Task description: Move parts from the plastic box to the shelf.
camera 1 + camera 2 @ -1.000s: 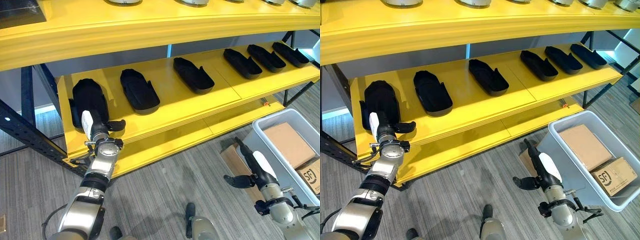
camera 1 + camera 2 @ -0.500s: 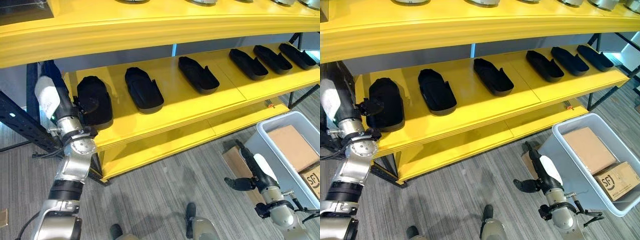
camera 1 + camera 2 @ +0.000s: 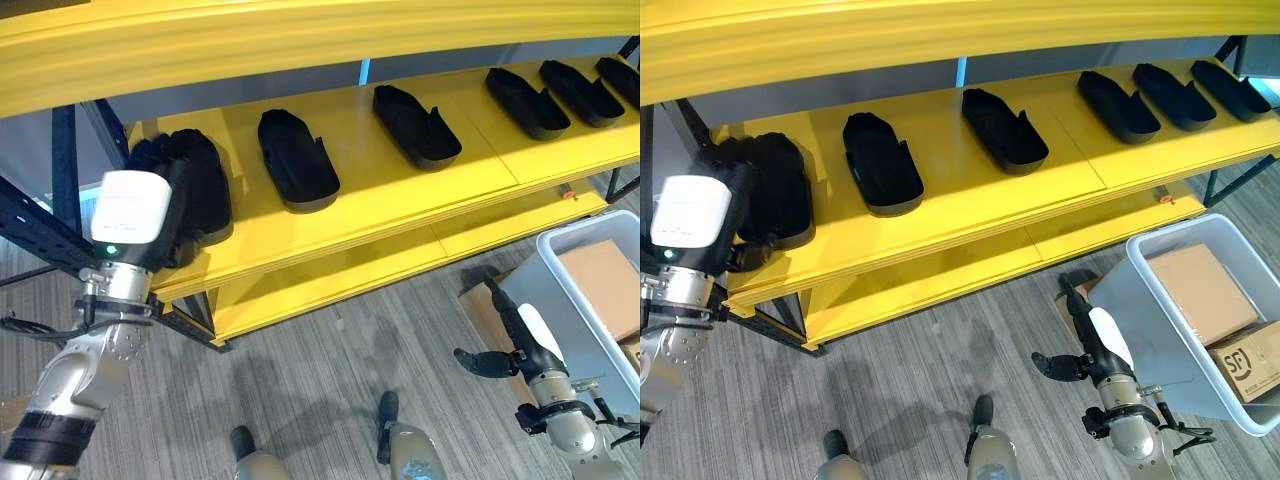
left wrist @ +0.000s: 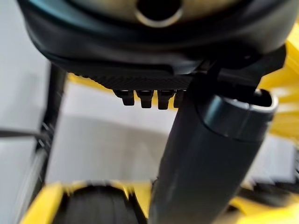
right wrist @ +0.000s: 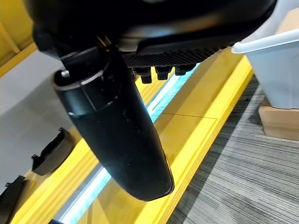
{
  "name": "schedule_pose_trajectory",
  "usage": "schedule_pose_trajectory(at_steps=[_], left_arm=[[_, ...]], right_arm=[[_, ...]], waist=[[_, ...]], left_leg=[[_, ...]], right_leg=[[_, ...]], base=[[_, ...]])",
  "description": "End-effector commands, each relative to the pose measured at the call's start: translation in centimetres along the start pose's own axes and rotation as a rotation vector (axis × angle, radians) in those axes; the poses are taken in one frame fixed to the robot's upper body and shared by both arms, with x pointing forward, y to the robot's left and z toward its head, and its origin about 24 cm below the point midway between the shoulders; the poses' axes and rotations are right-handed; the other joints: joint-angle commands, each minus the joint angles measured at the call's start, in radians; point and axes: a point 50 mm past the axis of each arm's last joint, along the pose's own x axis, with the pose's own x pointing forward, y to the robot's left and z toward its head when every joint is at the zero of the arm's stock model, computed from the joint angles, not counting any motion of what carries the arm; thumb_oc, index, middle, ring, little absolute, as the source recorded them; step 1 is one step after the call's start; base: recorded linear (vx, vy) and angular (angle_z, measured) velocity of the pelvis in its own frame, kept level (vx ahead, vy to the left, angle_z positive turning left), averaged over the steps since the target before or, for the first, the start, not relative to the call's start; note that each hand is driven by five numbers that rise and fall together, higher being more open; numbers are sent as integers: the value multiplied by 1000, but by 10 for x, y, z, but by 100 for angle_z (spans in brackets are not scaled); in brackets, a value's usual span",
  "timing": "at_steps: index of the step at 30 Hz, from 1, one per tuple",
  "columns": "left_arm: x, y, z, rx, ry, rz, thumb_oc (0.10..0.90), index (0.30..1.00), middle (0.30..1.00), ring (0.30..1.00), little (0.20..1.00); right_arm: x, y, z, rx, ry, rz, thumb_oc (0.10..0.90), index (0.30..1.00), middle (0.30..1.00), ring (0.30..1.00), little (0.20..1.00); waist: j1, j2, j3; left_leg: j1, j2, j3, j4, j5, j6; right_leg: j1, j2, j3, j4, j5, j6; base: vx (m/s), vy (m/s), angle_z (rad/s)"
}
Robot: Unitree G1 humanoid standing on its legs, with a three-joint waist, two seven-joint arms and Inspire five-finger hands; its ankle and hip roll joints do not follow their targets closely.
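Observation:
Several black moulded parts lie in a row on the yellow shelf (image 3: 400, 190): the leftmost part (image 3: 208, 185), a second part (image 3: 297, 160), a third part (image 3: 415, 125) and more to the right. My left hand (image 3: 128, 215) is raised in front of the leftmost part, fingers straight, nothing in it; whether it touches the part I cannot tell. Its wrist view shows that part (image 4: 93, 205) just past the thumb. My right hand (image 3: 522, 335) hangs open and empty low beside the grey plastic box (image 3: 560, 250).
Two cardboard boxes (image 3: 600, 290) lie in the plastic box. Another carton (image 3: 490, 300) stands on the floor against its left wall. A dark rack upright (image 3: 30, 220) runs beside my left arm. An upper yellow shelf (image 3: 300, 40) overhangs.
My left hand has risen from the shelf's front edge and swung left, now up level with the leftmost part. The camera has shifted. The right hand has hardly moved.

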Motion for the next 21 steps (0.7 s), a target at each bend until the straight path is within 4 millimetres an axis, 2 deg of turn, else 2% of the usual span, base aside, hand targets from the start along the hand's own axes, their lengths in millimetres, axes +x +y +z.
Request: schedule_pose_trajectory(at_steps=[1,10,18,21], left_arm=[[13,43,13,34,-131,119,900,1000,1000,1000,1000],[-5,46,31,-79,-174,19,900,1000,1000,1000,1000],[-12,35,24,-133,-106,-41,900,1000,1000,1000,1000],[-13,24,15,-143,-49,-67,900,1000,1000,1000,1000]], right_arm=[[7,-39,23,2,-140,-165,900,1000,1000,1000,1000],[6,-39,21,-5,-115,-164,900,1000,1000,1000,1000],[7,-39,20,-7,-106,-156,900,1000,1000,1000,1000],[8,-38,20,-7,-101,-153,900,1000,1000,1000,1000]], waist=[[-12,7,-72],[-5,16,-59],[-3,16,-52],[-4,17,-53]], left_leg=[[-33,34,-2,-12,126,20],[-43,30,-17,-6,123,24],[-46,30,-22,-1,121,28],[-45,29,-19,-1,119,28]], right_leg=[[60,-55,65,179,-156,40],[57,-53,61,188,-160,37],[57,-55,62,190,-157,36],[57,-55,64,190,-158,36]], base=[[0,0,0],[-3,-4,3],[-1,-2,1],[0,0,0]])
